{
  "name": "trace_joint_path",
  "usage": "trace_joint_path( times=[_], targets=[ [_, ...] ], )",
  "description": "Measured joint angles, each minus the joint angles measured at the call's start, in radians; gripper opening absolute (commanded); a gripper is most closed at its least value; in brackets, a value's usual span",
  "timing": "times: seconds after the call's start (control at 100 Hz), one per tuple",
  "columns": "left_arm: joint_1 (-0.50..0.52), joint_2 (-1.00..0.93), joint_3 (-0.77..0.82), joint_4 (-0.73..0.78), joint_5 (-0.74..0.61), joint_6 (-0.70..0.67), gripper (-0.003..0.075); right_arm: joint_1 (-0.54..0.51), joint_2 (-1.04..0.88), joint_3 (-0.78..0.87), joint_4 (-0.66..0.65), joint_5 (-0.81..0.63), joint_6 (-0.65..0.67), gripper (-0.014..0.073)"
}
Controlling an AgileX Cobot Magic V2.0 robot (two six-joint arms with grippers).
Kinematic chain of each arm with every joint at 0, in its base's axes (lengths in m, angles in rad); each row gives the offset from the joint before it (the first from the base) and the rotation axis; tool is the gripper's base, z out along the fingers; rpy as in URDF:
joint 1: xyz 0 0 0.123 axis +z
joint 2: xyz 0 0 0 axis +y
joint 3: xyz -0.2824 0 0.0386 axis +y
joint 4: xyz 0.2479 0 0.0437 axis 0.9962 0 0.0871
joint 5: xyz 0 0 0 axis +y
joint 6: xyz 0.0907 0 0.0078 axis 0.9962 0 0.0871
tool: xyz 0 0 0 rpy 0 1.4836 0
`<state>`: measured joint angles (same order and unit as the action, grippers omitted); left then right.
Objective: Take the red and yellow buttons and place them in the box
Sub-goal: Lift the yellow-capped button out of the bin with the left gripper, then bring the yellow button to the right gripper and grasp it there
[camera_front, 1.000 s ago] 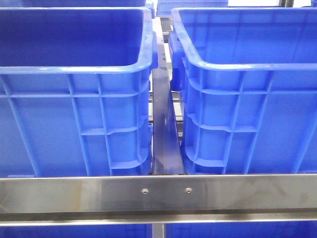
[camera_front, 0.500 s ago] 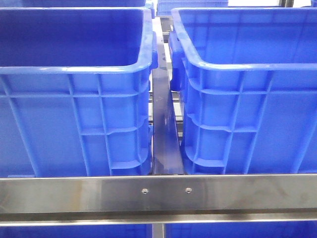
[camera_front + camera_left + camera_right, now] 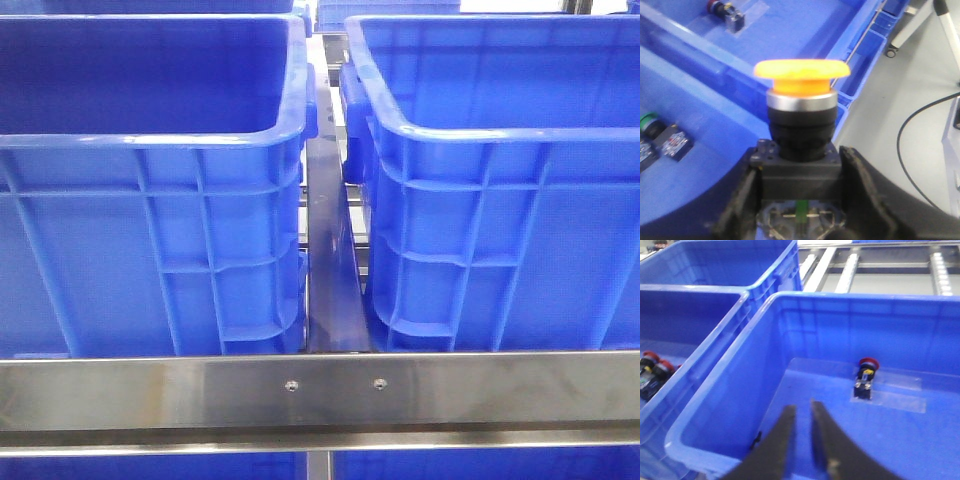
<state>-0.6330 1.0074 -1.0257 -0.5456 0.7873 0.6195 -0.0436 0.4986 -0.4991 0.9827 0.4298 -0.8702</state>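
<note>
Left end effector (image 3: 800, 200): you had it clamped on the black body of 1 yellow button (image 3: 801, 82), cap up, held over the rim of a blue crate (image 3: 790, 35). That crate held 1 red button (image 3: 726, 11) on its floor; a green-capped button (image 3: 649, 122) lay in the nearer bin.

Right end effector (image 3: 802, 440): your fingers stood nearly together with only a thin gap, gripping nothing, above the near wall of a blue box (image 3: 840, 305). 1 red-capped button (image 3: 865, 376) lay inside on the floor. More red buttons (image 3: 652, 365) sat in the neighbouring bin.

Front view: 2 blue bins (image 3: 150, 150) side by side behind a steel rail (image 3: 320, 390); neither end effector showed there.
</note>
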Motion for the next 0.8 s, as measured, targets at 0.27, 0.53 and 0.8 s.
trace_joint_path(
  times=[0.27, 0.53, 0.8],
  targets=[
    [-0.005, 0.004, 0.002, 0.002, -0.011, 0.002, -0.0019, 0.0, 0.0, 0.0, 0.09, 0.105, 0.0, 0.0561],
    [-0.007, 0.005, 0.002, 0.002, -0.012, 0.002, -0.0019, 0.0, 0.088, -0.028, 0.401, 0.393, 0.0, 0.0561],
    [-0.007, 0.005, 0.002, 0.002, -0.012, 0.002, -0.0019, 0.013, 0.304, -0.142, 0.543, 0.634, 0.017, 0.0561]
  ],
)
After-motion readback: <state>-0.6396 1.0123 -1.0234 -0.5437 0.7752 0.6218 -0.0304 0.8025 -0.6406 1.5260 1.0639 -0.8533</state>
